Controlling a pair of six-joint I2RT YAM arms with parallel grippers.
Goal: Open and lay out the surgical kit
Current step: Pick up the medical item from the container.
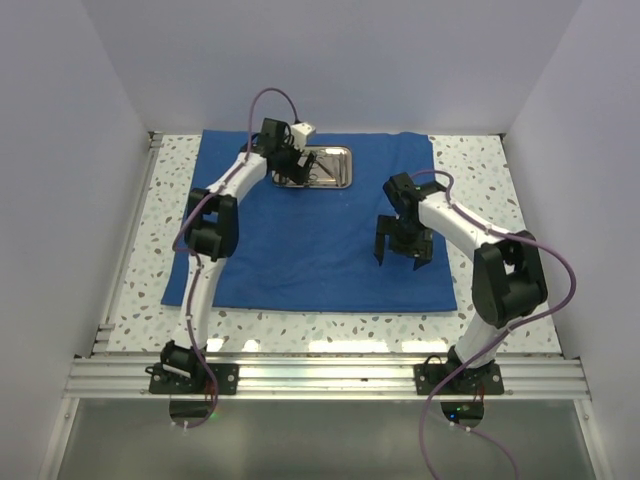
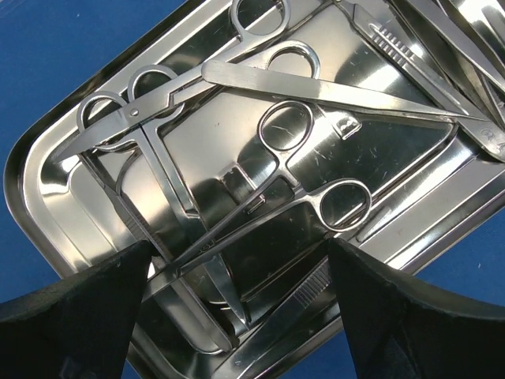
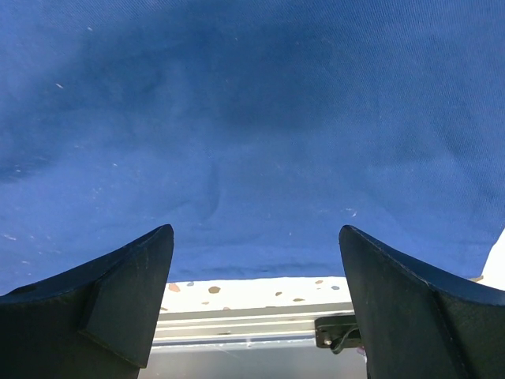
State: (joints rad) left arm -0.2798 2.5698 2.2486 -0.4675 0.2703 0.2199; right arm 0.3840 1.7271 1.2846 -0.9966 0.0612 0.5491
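Observation:
The royal-blue drape [image 1: 300, 240] lies spread flat on the table. The shiny steel tray [image 1: 340, 181] sits on its far edge and holds several steel instruments. In the left wrist view the tray [image 2: 47, 197] shows ring-handled forceps [image 2: 316, 197], scissors [image 2: 150, 95] and tweezers [image 2: 331, 91] piled together. My left gripper [image 1: 287, 170] hovers over the tray's left end, open and empty [image 2: 241, 276]. My right gripper [image 1: 402, 252] hangs open and empty over the drape's right part [image 3: 252, 260], with bare blue cloth [image 3: 252, 118] under it.
The speckled tabletop [image 1: 480, 170] shows around the drape. An aluminium rail [image 1: 320, 375] runs along the near edge, also in the right wrist view [image 3: 237, 328]. White walls close in the sides and back.

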